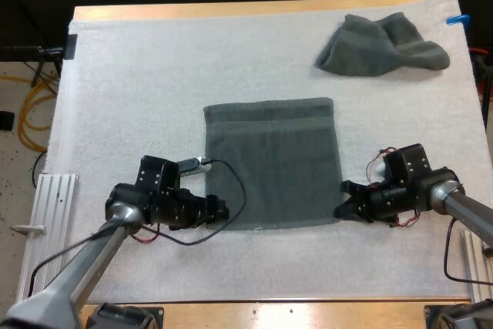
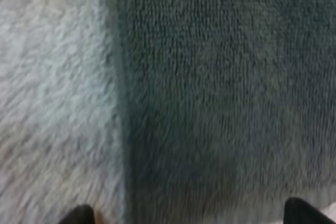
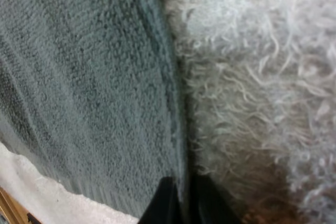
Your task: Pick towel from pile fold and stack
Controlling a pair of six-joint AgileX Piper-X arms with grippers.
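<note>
Grey-green towel (image 1: 271, 163) flat, near-square, banded edge far; left jaws apart, right jaws clamped on its edge

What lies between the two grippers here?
The flat towel does: its near part spans the stretch between the left gripper and the right gripper, as the high view shows.

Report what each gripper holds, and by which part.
Right gripper pinches the flat towel by its right edge, near the front corner. Left gripper holds nothing, open at the left edge.
</note>
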